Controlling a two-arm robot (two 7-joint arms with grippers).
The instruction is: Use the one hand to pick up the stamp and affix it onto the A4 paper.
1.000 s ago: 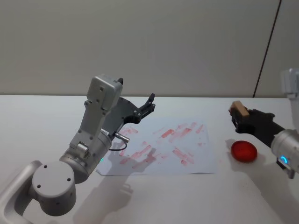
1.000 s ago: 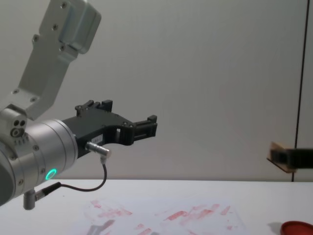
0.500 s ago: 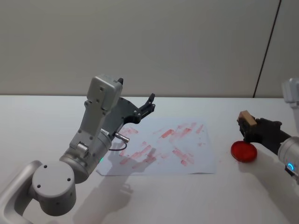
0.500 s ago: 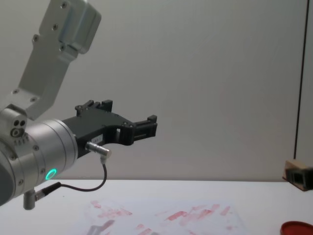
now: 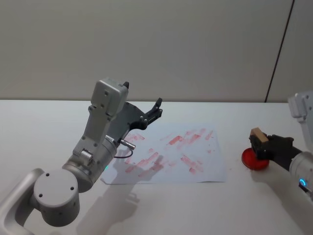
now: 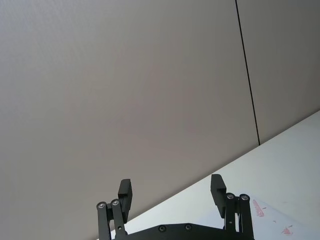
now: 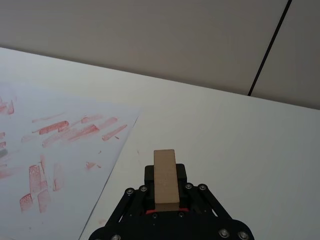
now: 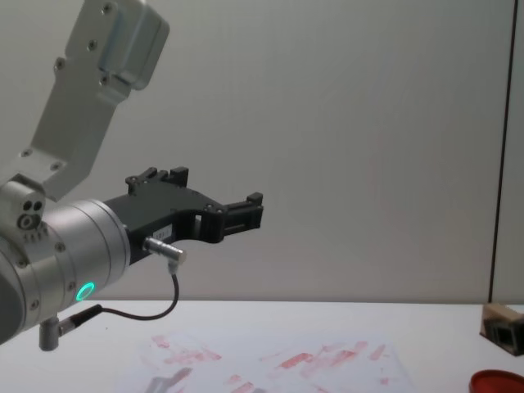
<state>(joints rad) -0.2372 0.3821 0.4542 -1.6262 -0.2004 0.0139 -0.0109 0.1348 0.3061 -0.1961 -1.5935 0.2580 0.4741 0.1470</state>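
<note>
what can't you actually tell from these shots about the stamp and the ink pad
- Stamp underside: hidden in the right wrist view by the right hand holding it, so ink on its face cannot be seen.
- Stamp to red ink pad contact: the head view has the gripper fingers covering the pad's rim; touching or hovering is unclear.
- Chest view: the right edge cuts off stamp and pad.
- A4 paper left part: hidden in the head view by the raised left hand and arm.

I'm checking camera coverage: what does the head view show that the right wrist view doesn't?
Head view alone: the raised, open left gripper over the paper's far left, and the flat round red ink pad. Both: the light wooden stamp block's long top face, the right gripper shut on the stamp, and the red-smeared white A4 paper.
</note>
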